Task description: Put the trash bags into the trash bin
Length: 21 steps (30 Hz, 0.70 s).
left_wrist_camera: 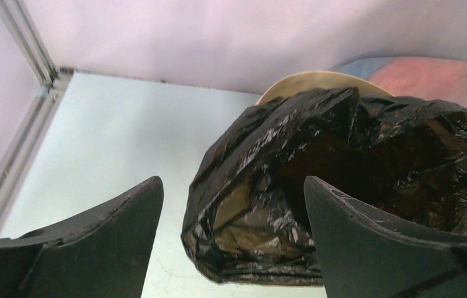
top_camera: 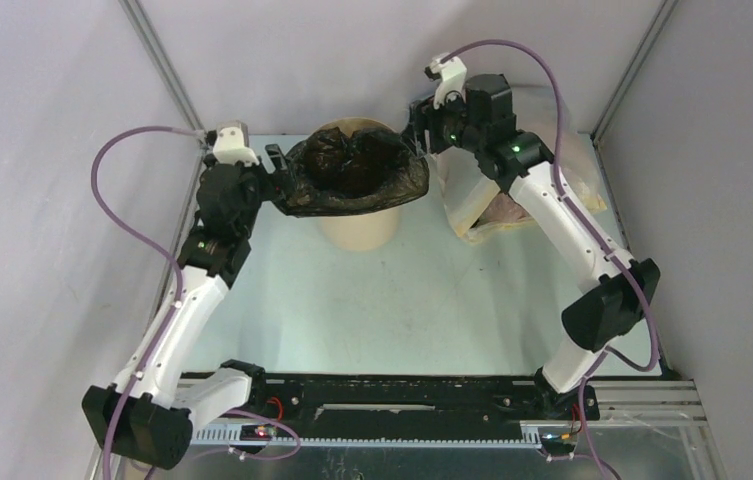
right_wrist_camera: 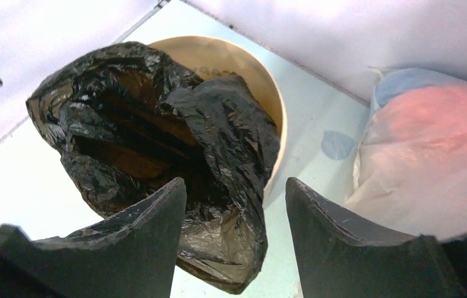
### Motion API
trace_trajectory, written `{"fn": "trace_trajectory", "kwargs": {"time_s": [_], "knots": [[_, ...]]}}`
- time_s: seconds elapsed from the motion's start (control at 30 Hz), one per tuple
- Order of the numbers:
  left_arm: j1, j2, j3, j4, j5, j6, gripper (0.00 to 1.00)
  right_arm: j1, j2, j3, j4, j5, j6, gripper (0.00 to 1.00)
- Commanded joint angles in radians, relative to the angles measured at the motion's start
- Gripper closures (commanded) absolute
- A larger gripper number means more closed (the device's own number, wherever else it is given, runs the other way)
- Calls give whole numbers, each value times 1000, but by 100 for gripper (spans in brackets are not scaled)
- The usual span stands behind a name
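Bag and bin are already stacked. The black trash bag [top_camera: 357,170] lies crumpled over the mouth of the tan trash bin [top_camera: 357,230], its middle sagging inward while its edges spill outside the rim on the left, right and near sides. Only the bin's far rim shows bare. The bag's long axis runs left to right, wider than the bin, so each end points at an arm.

The left claw [left_wrist_camera: 232,181] is spread wide just off the bag's left lip, with plastic in front of its fingers but nothing pinched. The right claw [right_wrist_camera: 235,181] is also spread and hangs over the bag's right edge, again gripping nothing. Both are close. From above, the left looks to be touching the film, but I cannot tell for certain.

By my judgement the bag is on the bin rather than in it. The next move depends on pushing or tucking the overhanging skirts inward and down, from the left and from the right.

The pale green surface [top_camera: 402,300] is smooth and matte. A translucent bag [right_wrist_camera: 423,149] with pinkish contents lies just right of the bin, close to the right claw, and could be snagged. Lilac walls close in on the far and side edges.
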Motion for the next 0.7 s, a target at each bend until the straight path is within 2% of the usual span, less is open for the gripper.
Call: {"fn": "trace_trajectory", "kwargs": {"time_s": [0.0, 0.13, 0.23, 0.4, 0.67], "knots": [[7, 66, 117, -28, 82, 166, 2, 34, 58, 85, -84, -49, -144, 37], [7, 134, 205, -76, 148, 208, 0, 52, 113, 168, -130, -27, -189, 37], [7, 177, 237, -78, 182, 236, 1, 63, 150, 221, -157, -11, -201, 42], [7, 246, 302, -113, 263, 296, 12, 79, 176, 238, -149, 13, -222, 44], [7, 311, 362, -140, 306, 329, 13, 80, 213, 288, -162, 37, -227, 52]]}}
